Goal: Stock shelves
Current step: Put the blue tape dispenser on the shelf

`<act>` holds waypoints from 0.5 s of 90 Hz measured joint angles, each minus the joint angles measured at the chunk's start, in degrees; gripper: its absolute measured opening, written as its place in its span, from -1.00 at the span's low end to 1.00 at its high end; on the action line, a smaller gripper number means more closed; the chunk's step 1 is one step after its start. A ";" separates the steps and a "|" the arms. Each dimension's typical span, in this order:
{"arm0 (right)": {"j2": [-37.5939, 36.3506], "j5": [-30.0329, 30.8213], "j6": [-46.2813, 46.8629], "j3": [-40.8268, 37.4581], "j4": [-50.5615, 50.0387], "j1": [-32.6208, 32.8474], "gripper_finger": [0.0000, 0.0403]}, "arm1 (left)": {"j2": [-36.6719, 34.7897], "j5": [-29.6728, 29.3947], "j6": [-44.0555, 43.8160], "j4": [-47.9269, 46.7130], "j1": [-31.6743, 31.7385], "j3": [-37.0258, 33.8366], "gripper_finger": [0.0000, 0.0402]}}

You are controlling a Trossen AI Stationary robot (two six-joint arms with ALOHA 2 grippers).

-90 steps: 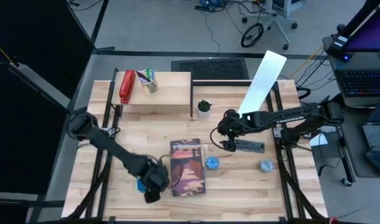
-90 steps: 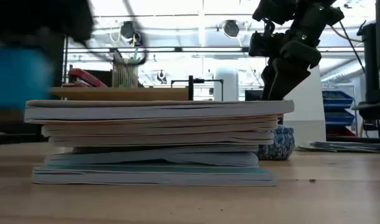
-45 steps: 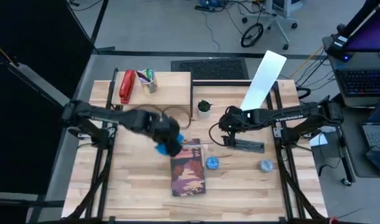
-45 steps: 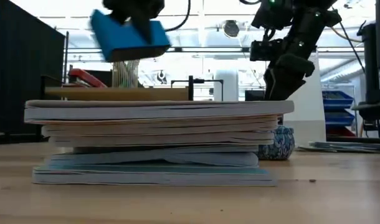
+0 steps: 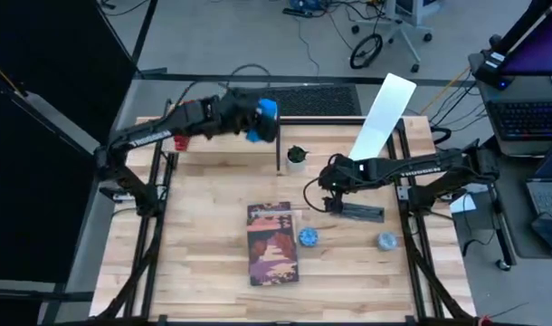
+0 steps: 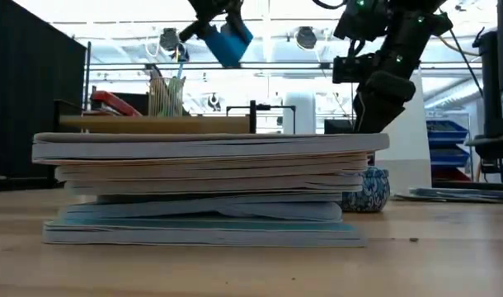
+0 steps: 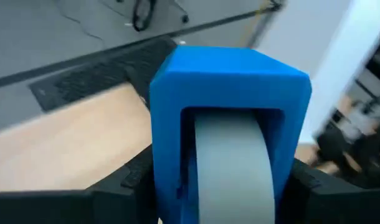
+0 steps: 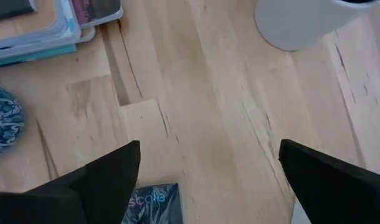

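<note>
Carrying a rigid, light-looking blue plastic tape dispenser (image 5: 262, 120) clamped by its flat sides in the left gripper (image 5: 250, 119) above the low light-wood plank shelf (image 5: 244, 138), right gripper (image 5: 328, 201) spread empty over the tabletop.

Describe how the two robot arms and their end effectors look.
Both arms are dark, slim and jointed. The right arm carries pale lettering along its forearm. The right end effector has two broad, black, wedge-shaped fingers. The left end effector looks equally dark, and a thin cable loops above it.

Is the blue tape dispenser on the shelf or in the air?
In the air: the left claw holds the blue tape dispenser above the light-wood plank shelf, not resting on it.
</note>
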 joint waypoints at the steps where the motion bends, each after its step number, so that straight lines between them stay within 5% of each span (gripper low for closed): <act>1: -0.01 0.00 0.02 0.01 -0.01 0.00 0.80 | 0.32 0.20 0.09 -0.13 0.30 0.14 -0.08; 15: -0.01 -0.03 2.49 0.01 -0.84 0.00 0.80 | 5.58 4.23 0.08 -2.25 2.79 0.38 -0.08; 45: -0.01 -0.04 5.89 0.01 -3.16 0.00 0.80 | 8.10 2.86 -0.35 -7.25 4.90 0.38 -0.08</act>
